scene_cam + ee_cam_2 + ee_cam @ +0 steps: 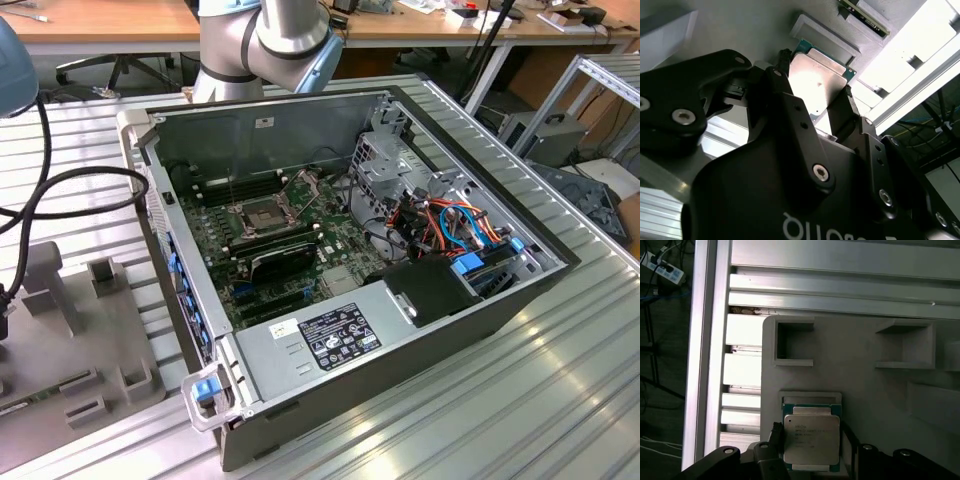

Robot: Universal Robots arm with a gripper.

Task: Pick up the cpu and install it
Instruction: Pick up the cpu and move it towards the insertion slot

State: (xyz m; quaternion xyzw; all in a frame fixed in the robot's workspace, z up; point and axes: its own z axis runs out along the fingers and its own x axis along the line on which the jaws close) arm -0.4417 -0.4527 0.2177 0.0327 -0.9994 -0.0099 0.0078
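The cpu (811, 440) is a small square chip with a silver-grey lid on a green board. It lies at a shallow recess of a grey fixture block (865, 375). My gripper (811, 432) straddles it, with one black finger (776, 432) against each of two opposite edges. In the second wrist view the cpu (815, 85) shows between the same fingers (847, 97) of the gripper (815, 75), which is shut on it. In the exterior view the open computer case (330, 260) holds the motherboard, whose dark socket (262, 212) stands open in its metal frame.
The grey fixture block (60, 330) sits at the exterior view's left, beside the case, on a ribbed aluminium table (480, 400). A black cable (60, 195) loops near the case's wall. The arm's body (270, 35) rises behind the case. Cables and a drive cage fill the case's right half.
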